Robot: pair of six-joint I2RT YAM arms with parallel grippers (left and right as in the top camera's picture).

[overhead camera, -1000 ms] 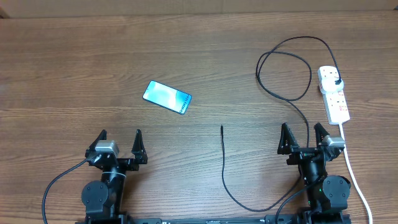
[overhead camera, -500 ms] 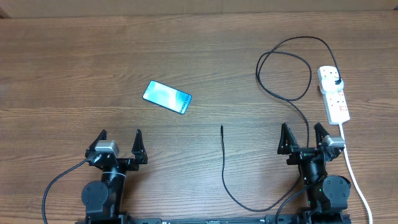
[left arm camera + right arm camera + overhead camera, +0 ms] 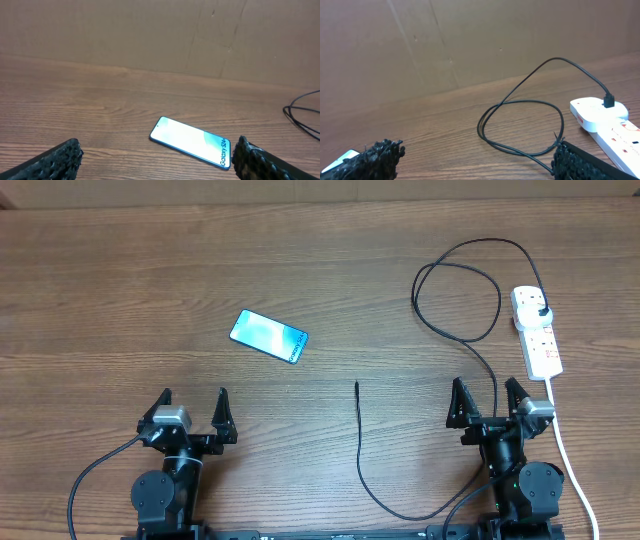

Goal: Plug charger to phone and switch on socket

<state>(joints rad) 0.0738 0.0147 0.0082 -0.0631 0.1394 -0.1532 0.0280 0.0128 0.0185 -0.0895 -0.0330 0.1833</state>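
Note:
The phone (image 3: 268,337) lies flat on the wooden table left of centre, its light blue screen lit; it also shows in the left wrist view (image 3: 191,142). The charger cable (image 3: 459,285) loops at the right, its black plug (image 3: 541,309) sitting in the white socket strip (image 3: 537,333), and its connector tip (image 3: 357,386) lies free mid-table. My left gripper (image 3: 194,412) is open and empty, near the front edge below the phone. My right gripper (image 3: 487,404) is open and empty, just below the strip, with the cable running between its fingers. The right wrist view shows the loop (image 3: 520,125) and the strip (image 3: 607,122).
The strip's white cord (image 3: 570,460) runs down the right side past my right arm. The black cable curves back along the table's front (image 3: 400,510) between the two arm bases. A brown cardboard wall (image 3: 150,35) stands behind the table.

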